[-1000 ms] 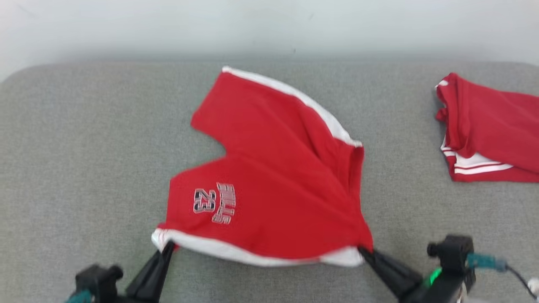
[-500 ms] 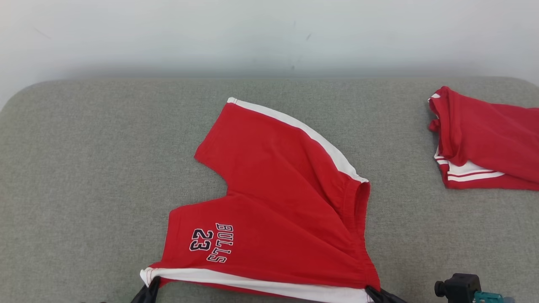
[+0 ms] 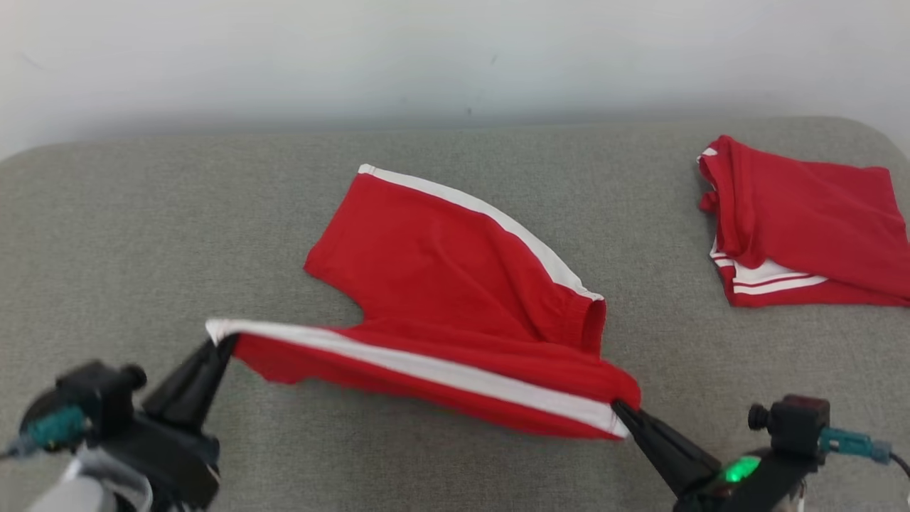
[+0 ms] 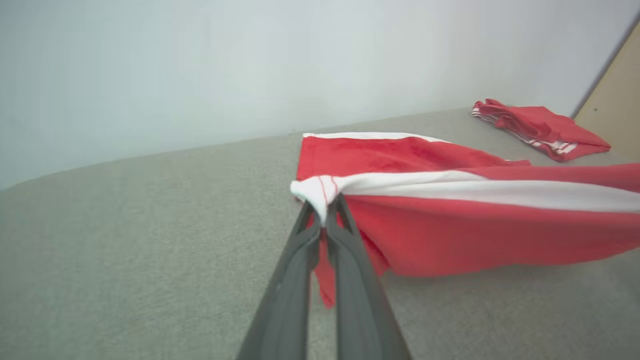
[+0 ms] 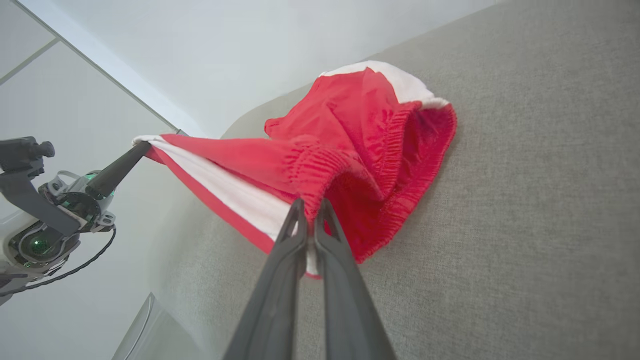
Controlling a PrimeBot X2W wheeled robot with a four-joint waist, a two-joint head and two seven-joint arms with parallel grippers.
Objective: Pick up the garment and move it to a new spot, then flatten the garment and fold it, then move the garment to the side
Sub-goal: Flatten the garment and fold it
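Both claws are clamped shut on the red shorts. The left claw pinches the white-trimmed hem corner of the near leg, and the left wrist view shows its two dark fingers pressed together with white cloth bunched at the tips. The right claw grips the near end of the gathered waistband, where its fingers close on the elastic edge. Between the two grips the near leg is lifted off the grey table and pulled taut, so its white side stripe runs in a straight band from one claw to the other. The far leg lies flat on the table near its middle, its own white stripe along the far edge and the waistband opening facing the robot's right. A second red garment with white stripes lies folded at the far right of the table, well apart from the shorts. A pale wall rises behind the table.
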